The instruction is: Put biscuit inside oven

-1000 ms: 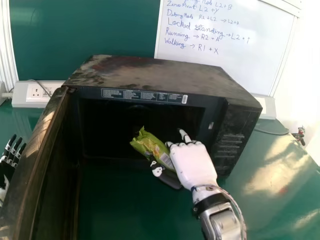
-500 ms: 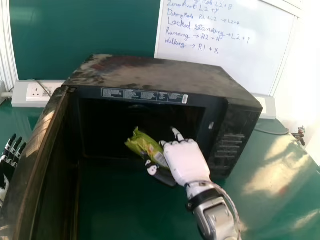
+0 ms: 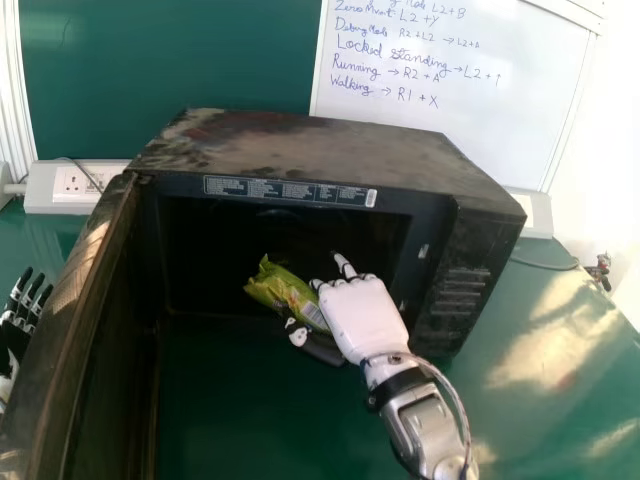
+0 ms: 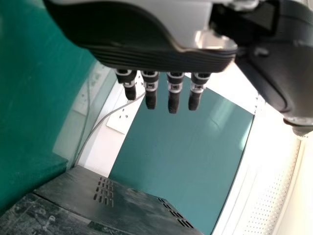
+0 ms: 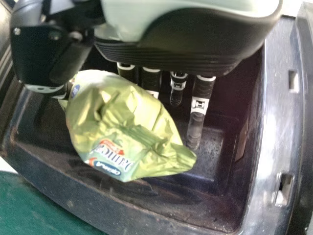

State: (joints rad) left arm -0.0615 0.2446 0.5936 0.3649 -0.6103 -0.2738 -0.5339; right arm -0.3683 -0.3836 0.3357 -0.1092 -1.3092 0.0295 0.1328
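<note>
Pinching green foil biscuit packet [image 3: 283, 290] between thumb and fingers of white-black right hand [image 3: 362, 316]; I see it at mouth of black boxy oven [image 3: 300, 150], free end slanting inward, leftward from palm.

in the head view the left hand [image 3: 8, 350] gets chopped by the left edge, the oven door [image 3: 75, 300] runs out the bottom, and the whiteboard [image 3: 450, 150] loses its top. right hand [image 3: 365, 315] hides one end of the biscuit packet [image 3: 285, 290]. label strip [image 3: 290, 191] print's way too tiny.
</note>
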